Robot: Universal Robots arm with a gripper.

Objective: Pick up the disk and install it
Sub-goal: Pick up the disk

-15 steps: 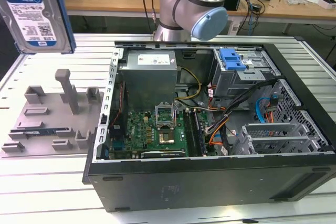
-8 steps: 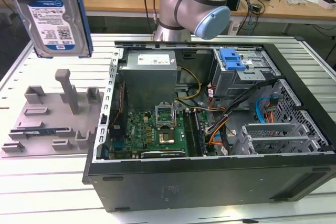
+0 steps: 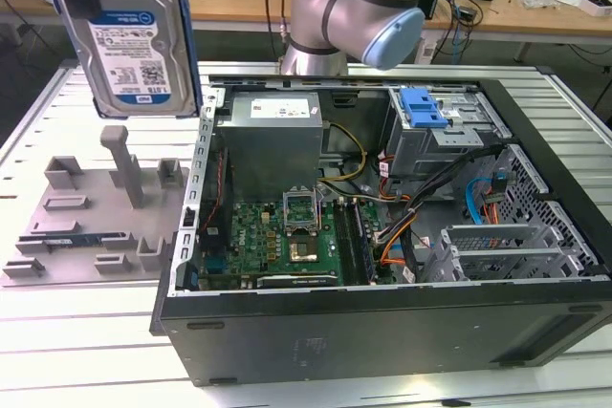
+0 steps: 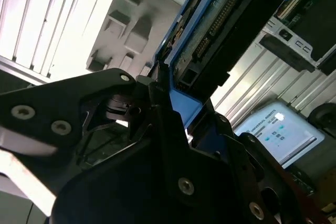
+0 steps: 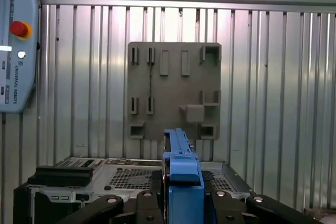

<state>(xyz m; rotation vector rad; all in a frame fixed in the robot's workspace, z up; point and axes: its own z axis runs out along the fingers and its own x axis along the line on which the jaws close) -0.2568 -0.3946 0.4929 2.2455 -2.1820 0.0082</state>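
The black end effector (image 5: 181, 203) pinches the flat silver metal disk with blue rails (image 3: 126, 40), its blue-and-white label (image 3: 134, 69) facing out. It hangs high over the grey plastic tray (image 3: 86, 228), beside the open black computer case (image 3: 382, 341).

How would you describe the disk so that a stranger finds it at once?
Start at the open computer case on the metal table. To the exterior view's left of it lies a grey plastic tray; the disk hangs in the air above it, clamped in the pincer. It alone is silver with a white-and-blue label and blue side rails.
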